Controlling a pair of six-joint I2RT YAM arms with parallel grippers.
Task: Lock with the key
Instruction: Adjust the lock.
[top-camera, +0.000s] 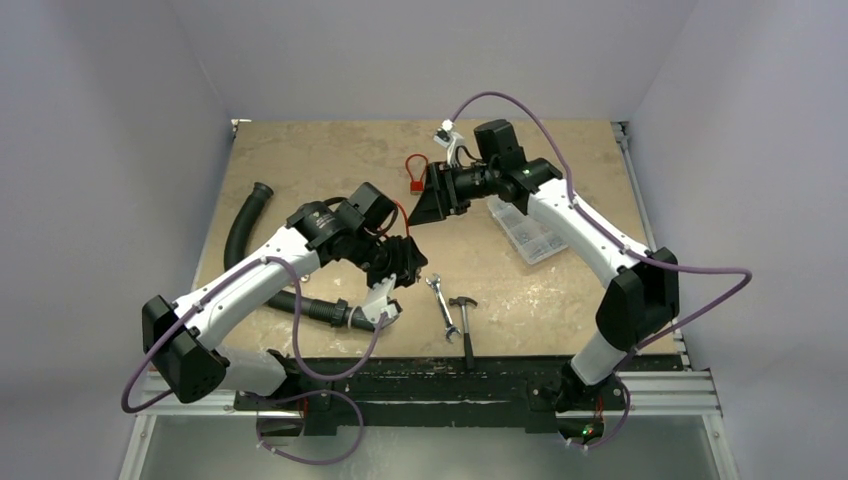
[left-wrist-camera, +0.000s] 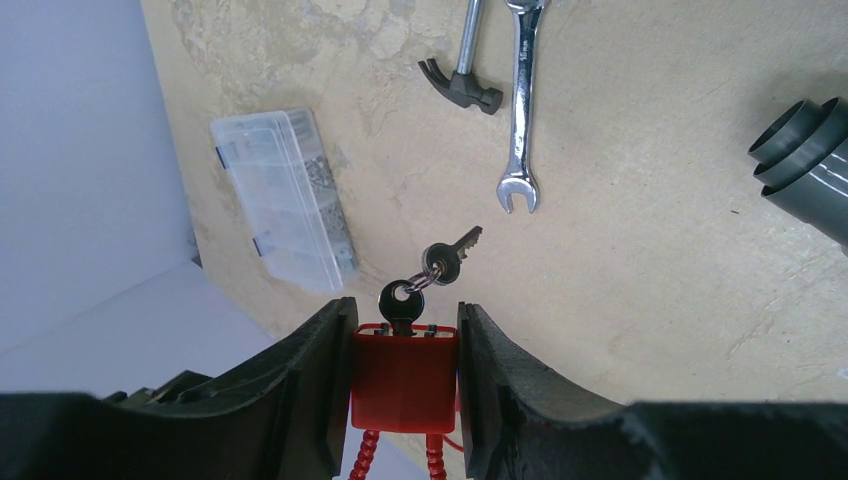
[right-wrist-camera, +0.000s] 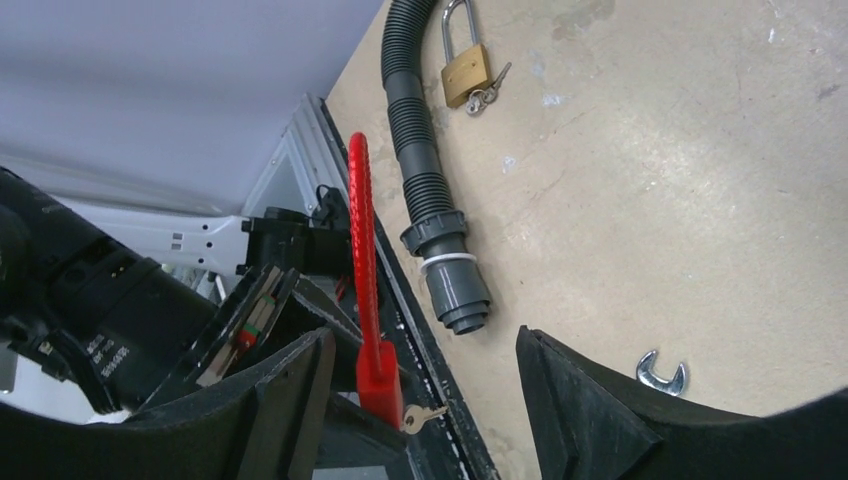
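My left hand (left-wrist-camera: 405, 330) is clenched on the red padlock (left-wrist-camera: 403, 385), above the worktop (top-camera: 300, 160) towards its near edge. A key (left-wrist-camera: 400, 300) sits in the lock body. My right hand (right-wrist-camera: 425, 360) is spread, gripping nothing. Wrench (left-wrist-camera: 520, 110) and hammer (left-wrist-camera: 462, 85) lie by the near edge; hose (right-wrist-camera: 420, 150) lies towards the left edge.

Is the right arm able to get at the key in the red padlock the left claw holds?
Likely yes: the right claw is open nearby, and the key juts from the red padlock, clear of the left claw.

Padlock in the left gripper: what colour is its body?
Red; the padlock shows best in the left wrist view.
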